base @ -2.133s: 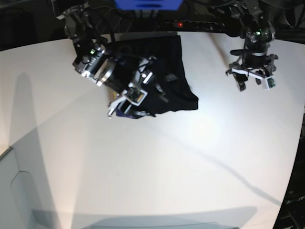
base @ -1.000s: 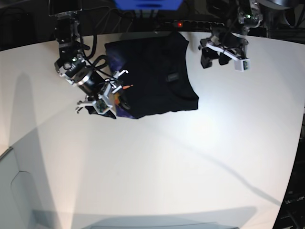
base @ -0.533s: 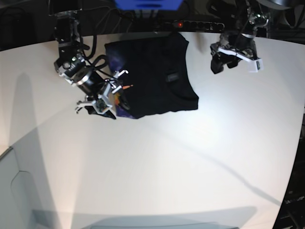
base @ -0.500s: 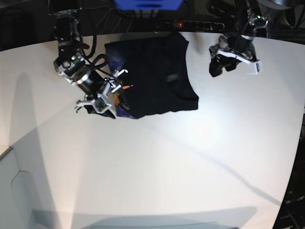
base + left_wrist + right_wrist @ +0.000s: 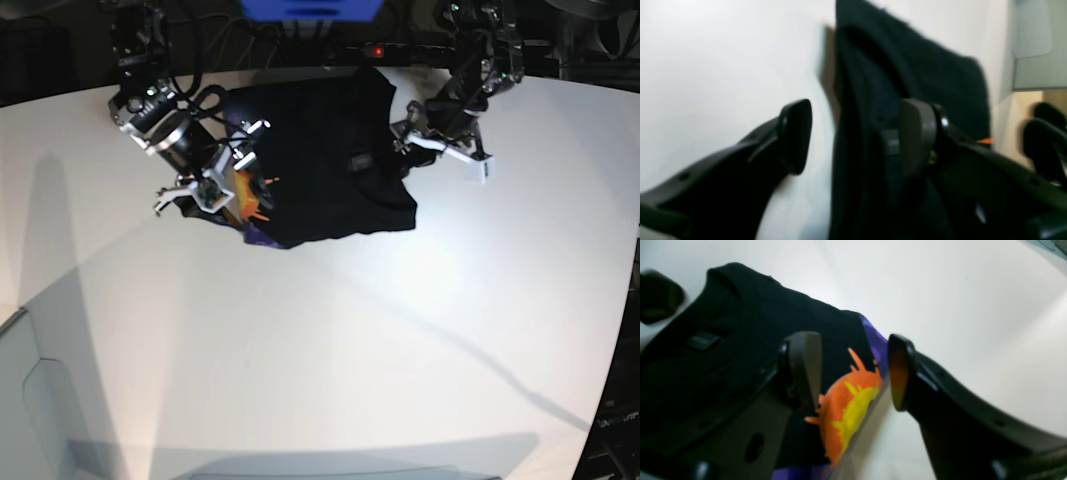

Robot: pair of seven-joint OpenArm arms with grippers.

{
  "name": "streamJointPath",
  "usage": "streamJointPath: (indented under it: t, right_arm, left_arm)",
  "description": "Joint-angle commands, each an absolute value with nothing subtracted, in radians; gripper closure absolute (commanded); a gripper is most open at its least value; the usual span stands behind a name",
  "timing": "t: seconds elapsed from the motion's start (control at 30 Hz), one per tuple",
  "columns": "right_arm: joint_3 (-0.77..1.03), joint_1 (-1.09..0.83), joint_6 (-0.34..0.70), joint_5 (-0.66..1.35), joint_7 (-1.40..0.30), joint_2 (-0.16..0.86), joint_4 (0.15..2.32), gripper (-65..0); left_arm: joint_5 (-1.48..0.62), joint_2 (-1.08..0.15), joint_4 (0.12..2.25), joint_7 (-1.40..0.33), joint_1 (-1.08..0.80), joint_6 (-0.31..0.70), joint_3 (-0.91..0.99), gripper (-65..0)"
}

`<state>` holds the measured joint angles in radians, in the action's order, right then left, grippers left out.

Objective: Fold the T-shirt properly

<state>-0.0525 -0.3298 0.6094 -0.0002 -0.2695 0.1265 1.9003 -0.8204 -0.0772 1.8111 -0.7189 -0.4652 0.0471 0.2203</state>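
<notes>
The black T-shirt (image 5: 320,150) lies folded into a rough block at the back of the white table (image 5: 400,330). Its orange-yellow print (image 5: 248,195) with purple shows at the left edge. My right gripper (image 5: 222,185) is at that left edge. In the right wrist view it (image 5: 851,373) is open, with the print (image 5: 846,406) between its fingers. My left gripper (image 5: 405,135) is at the shirt's right edge. In the left wrist view it (image 5: 855,136) is open and straddles a fold of the black cloth (image 5: 923,66).
A power strip with a red light (image 5: 378,50) and a blue object (image 5: 310,8) lie behind the shirt at the table's back edge. A pale grey bin (image 5: 30,400) stands at the lower left.
My left gripper has come down and left from beside the shirt onto its right edge. My right gripper has stayed at the left edge, where more orange print shows.
</notes>
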Motion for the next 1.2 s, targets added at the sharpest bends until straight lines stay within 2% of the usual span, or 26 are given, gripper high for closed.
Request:
streamJointPath:
  t: [0.0,0.2,0.27,0.33,0.4,0.5,0.53,0.63,0.73,0.97,1.07,1.17]
  right_arm:
    - [-0.051,-0.337,0.621,0.016,-0.243,0.127,1.926,-32.3]
    - [-0.056,-0.409,0.621,0.019,-0.236,0.127,1.956,-35.5]
    - [-0.056,-0.418,0.621,0.021,-0.234,0.125,1.956,-35.5]
    - [-0.056,-0.417,0.621,0.021,-0.237,0.116,1.952,-35.3]
    - [-0.05,-0.415,0.621,0.018,-0.239,0.099,1.945,-34.2]
    - [-0.05,-0.404,0.621,0.018,-0.243,0.094,1.939,-25.8]
    - [-0.05,-0.403,0.621,0.018,-0.245,0.093,1.936,-21.5]
    - [-0.048,-0.403,0.621,0.018,-0.245,0.093,1.888,-8.0]
    - [-0.048,-0.401,0.621,0.016,-0.236,0.101,1.814,0.0]
    - [0.045,-0.42,0.621,0.021,-0.219,0.117,1.712,0.0]
    - [0.062,-0.423,0.621,0.021,-0.142,0.117,1.658,0.0]
    - [0.09,-0.444,0.621,0.021,-0.076,0.113,1.698,0.0]
  left_arm:
    - [-0.84,-0.077,1.814,-0.71,-0.449,0.051,0.199,-39.4]
    - [-0.84,-0.079,1.709,-0.71,-0.412,0.053,0.133,-38.9]
    - [-0.84,-0.081,1.672,-0.71,-0.395,0.058,0.117,-36.7]
    - [-0.84,-0.09,1.646,-0.71,-0.383,0.059,0.108,-29.3]
    - [-0.84,-0.097,1.626,-0.71,-0.366,0.059,0.088,-18.3]
    - [-0.84,-0.099,1.618,-0.71,-0.344,0.051,0.064,-2.8]
    - [-0.84,-0.099,1.618,-0.71,-0.343,0.051,0.059,0.0]
    - [-0.84,-0.099,1.618,-0.71,-0.334,0.051,0.059,-1.0]
    - [-0.84,-0.099,1.618,-0.71,-0.332,0.051,0.059,0.0]
    - [-0.84,-0.117,1.587,-0.704,-0.328,0.051,0.059,0.0]
    - [-0.84,-0.117,1.584,-0.71,-0.318,0.051,0.059,0.0]
    - [-0.84,-0.117,1.59,-0.71,-0.318,0.051,0.059,0.0]
